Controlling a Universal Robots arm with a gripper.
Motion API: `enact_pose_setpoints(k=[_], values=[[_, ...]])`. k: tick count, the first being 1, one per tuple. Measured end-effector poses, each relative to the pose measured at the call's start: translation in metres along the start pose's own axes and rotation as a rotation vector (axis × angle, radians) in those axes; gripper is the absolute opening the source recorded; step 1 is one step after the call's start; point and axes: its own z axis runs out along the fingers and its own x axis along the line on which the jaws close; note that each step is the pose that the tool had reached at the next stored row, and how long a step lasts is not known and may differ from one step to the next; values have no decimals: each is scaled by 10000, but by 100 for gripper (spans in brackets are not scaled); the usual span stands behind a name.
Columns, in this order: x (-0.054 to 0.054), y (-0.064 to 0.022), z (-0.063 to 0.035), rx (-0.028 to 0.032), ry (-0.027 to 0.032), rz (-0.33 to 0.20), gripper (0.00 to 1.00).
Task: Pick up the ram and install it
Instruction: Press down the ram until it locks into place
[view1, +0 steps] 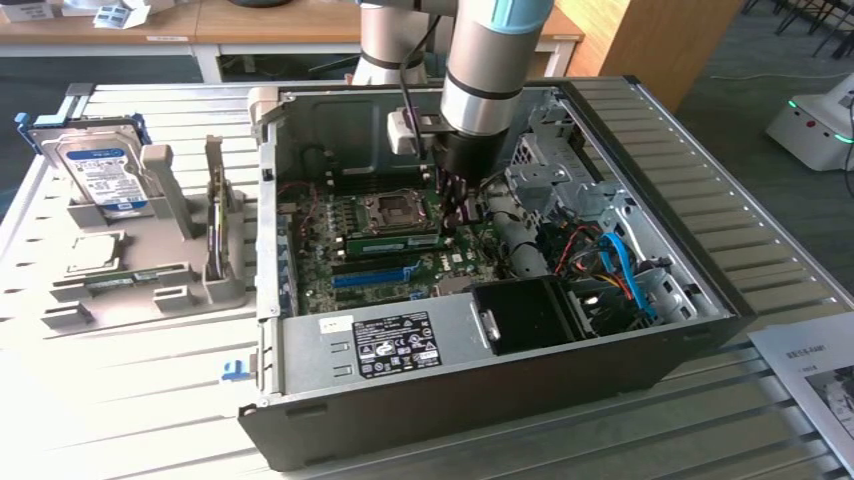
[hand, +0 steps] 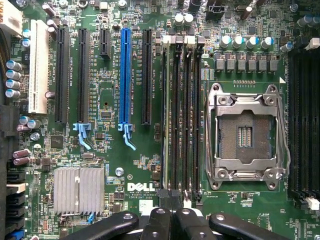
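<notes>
closest to the wrist camera, the gripper (hand: 168, 216) has its black fingers (hand: 157, 222) pressed together with no gap between them. it hangs over the end of the bank of dark memory slots (hand: 182, 115), by the dell print on the motherboard (hand: 105, 100). whether the tips touch anything cannot be told.

the ram (view1: 394, 243) sits inside the open case (view1: 400, 345), on edge in the memory slot area, between the cpu socket (view1: 396, 208) and the blue slot (view1: 371, 276). its long axis runs parallel to the blue slot, from the exterior view's left to the exterior view's right, and its white label faces the blue slot side. the gripper comes straight down from the arm (view1: 487, 60) near the ram's end on the exterior view's right. whether the stick is fully seated cannot be told.

outside the case, on the exterior view's left, a grey tray (view1: 80, 318) carries a hard drive (view1: 100, 170) standing upright and a second green stick (view1: 127, 278) lying low in its holder, well apart from the gripper.
</notes>
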Motion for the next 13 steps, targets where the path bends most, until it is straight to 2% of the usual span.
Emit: enact_pose_setpoints(k=[9,13], values=[[0,4,-113,0,1,0,10],[0,4,-120,0,0,0,10]])
